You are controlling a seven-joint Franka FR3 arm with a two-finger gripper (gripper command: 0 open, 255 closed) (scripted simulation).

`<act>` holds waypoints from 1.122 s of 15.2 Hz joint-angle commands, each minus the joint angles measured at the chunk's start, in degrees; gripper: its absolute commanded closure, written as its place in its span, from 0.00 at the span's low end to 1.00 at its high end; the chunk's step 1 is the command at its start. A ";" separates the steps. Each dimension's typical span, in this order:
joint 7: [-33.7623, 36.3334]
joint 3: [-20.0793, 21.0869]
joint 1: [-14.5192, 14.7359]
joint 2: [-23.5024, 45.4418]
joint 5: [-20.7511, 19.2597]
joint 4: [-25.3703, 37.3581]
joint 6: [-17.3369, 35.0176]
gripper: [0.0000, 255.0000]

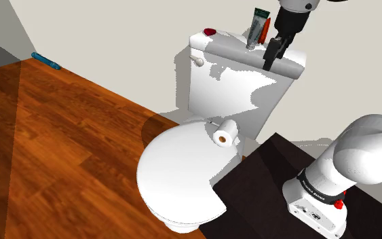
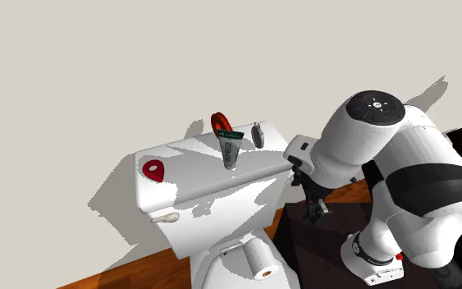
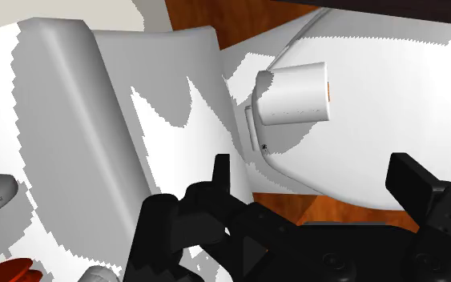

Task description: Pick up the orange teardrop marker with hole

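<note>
Shoulder view: at upper right the gripper (image 1: 272,60) hangs over the toilet tank (image 1: 223,81), fingers spread and empty, near the orange teardrop marker (image 1: 266,28).

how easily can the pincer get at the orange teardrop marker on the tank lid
Probably fairly easily: the open pincer hangs by the end of the tank, near the orange teardrop marker. The tube and the grey object close beside it crowd the grasp.
</note>
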 commanded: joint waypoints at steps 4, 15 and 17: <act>3.93 -0.60 -2.66 7.25 0.42 6.43 0.26 0.00; 16.83 -4.95 -10.34 30.78 2.77 32.35 -3.92 0.00; 18.87 -6.10 -11.54 34.76 3.51 37.46 -5.34 0.00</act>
